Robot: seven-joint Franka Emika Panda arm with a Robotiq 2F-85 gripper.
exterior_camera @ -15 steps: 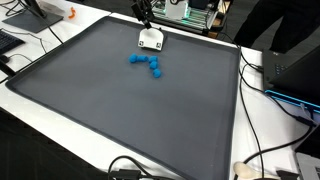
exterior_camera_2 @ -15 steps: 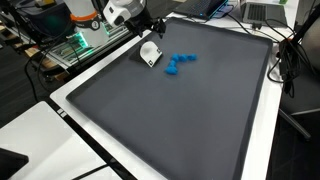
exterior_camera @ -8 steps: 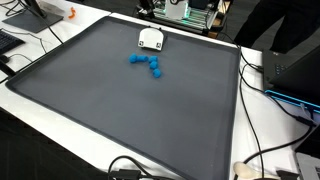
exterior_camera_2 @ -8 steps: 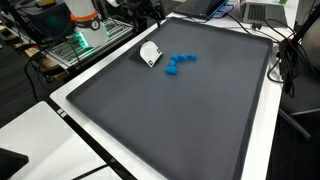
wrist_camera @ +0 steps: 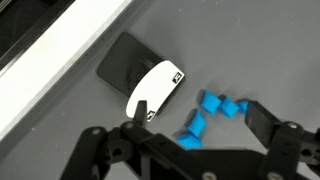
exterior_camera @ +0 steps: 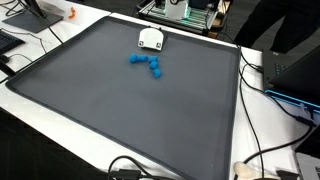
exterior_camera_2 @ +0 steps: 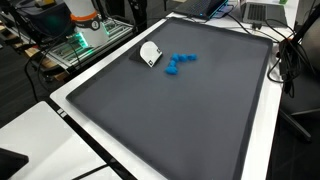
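You are hovering the gripper, fingers spread wide and empty, likely for clearance, over the small blue plastic blocks lying, in the wrist view, at 4 o'clock from the white rounded plastic device.

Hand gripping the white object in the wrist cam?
No: the hand is open with nothing between its jaws, and the white object lies free on the grey mat.

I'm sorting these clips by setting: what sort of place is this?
Probably a lab or workshop bench: an open electronics rack stands behind the grey mat, loose cables trail over the white table, and a laptop sits at the edge.
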